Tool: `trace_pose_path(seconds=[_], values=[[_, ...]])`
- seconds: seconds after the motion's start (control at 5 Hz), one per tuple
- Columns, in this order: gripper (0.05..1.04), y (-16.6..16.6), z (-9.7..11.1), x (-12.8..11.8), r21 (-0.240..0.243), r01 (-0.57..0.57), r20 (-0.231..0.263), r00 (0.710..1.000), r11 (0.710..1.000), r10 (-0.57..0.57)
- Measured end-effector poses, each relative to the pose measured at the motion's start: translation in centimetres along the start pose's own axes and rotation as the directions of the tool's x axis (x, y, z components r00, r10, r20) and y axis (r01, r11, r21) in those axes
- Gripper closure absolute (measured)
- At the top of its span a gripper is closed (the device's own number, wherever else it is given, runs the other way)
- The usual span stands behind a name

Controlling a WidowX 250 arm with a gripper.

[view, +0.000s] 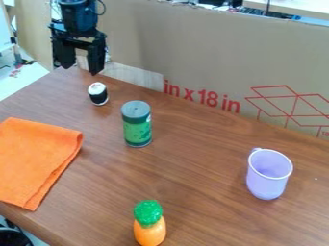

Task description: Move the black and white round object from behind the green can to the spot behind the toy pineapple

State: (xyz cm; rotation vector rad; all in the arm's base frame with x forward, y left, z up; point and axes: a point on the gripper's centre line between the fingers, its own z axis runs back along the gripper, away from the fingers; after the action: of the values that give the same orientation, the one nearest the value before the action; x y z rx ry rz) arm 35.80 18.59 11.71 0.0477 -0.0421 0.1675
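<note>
While the tool (81, 70) gapes, a stubby cylinder (98, 94) stands nearby.

The far toy (98, 95) is showing black and white, the can (137, 130) green and grey, the left cloth (35, 161) orange, the right cup (265, 183) lilac.

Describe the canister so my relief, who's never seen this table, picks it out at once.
On the brown wooden table, look between the orange cloth and the lilac cup. The canister stands upright there, nearer the cloth. Unlike the small black-and-white piece beyond it, it is tall, with green sides and a dark grey-green lid.
</note>
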Motion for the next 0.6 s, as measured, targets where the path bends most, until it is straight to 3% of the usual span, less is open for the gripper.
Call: trace_pose_path(seconds=[0.2, 0.6], values=[[0.082, -0.1, -1.1, 1.0, -0.021, 0.031, 0.002, 1.0, 0.999, -0.03], [0.082, 0.7, -3.4, 1.6, -0.011, 0.048, -0.084, 0.995, 0.999, -0.049]])
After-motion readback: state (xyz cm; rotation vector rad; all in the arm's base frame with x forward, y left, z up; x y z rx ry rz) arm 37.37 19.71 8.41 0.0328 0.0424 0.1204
